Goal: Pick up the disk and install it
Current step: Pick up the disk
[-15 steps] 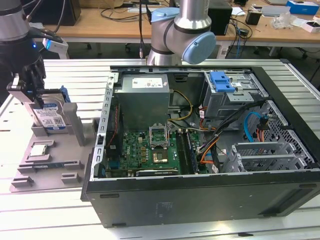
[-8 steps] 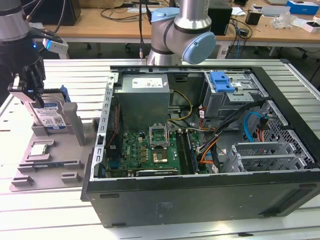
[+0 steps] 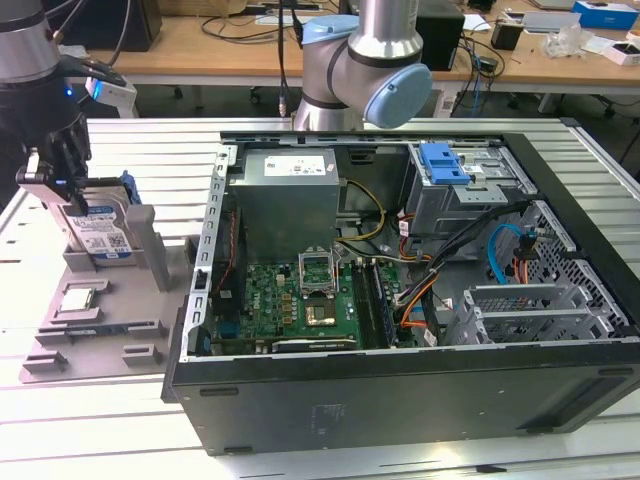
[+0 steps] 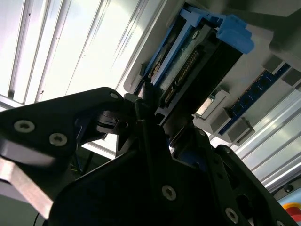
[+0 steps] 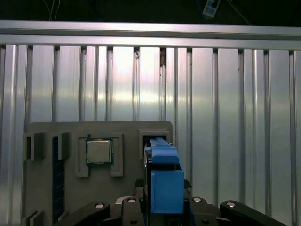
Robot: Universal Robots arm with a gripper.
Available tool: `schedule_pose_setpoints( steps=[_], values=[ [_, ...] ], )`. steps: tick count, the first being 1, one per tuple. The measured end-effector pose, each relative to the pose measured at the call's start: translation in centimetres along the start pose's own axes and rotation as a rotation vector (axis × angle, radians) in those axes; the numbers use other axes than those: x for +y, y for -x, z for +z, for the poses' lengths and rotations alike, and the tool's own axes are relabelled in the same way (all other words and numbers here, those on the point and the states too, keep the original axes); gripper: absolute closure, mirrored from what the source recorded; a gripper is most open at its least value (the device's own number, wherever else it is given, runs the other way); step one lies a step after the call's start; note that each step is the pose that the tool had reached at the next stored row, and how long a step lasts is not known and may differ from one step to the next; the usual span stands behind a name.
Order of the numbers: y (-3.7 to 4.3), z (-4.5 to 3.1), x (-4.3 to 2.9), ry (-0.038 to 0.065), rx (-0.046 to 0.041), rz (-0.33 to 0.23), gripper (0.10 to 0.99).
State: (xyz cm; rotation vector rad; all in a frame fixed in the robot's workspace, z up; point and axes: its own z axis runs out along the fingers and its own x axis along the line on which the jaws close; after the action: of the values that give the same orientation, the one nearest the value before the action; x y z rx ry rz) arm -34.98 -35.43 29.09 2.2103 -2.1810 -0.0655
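I was working in what looked like a robotics lab or electronics workshop. A slotted aluminium table (image 3: 100, 440) carried an opened desktop computer case (image 3: 400, 400) and a grey parts fixture (image 3: 140, 290). A robot arm (image 3: 370, 60) rose behind the case, and cable-strewn wooden workbenches (image 3: 200, 50) stood beyond the table's far edge.

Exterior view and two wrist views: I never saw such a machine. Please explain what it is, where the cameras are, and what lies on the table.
It is one robot arm with a gripper. The exterior view comes from a camera off the arm; both wrist views come from cameras riding on it. On the metal table lie an open computer case and a grey tray holding a chip. The gripper is at the disk, which stands upright in the tray.
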Motion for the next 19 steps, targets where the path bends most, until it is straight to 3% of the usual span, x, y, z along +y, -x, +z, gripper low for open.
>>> schedule_pose_setpoints(
  steps=[8,11,19],
  values=[
    [0.0,-0.18,0.0,-0.001,-0.0001,0.0,0.722],
    [0.03,-1.26,0.07,0.0,0.0002,0.0,0.722],
    [0.11,-3.1,0.17,0.0,0.0006,0.0,0.722]
  ],
)
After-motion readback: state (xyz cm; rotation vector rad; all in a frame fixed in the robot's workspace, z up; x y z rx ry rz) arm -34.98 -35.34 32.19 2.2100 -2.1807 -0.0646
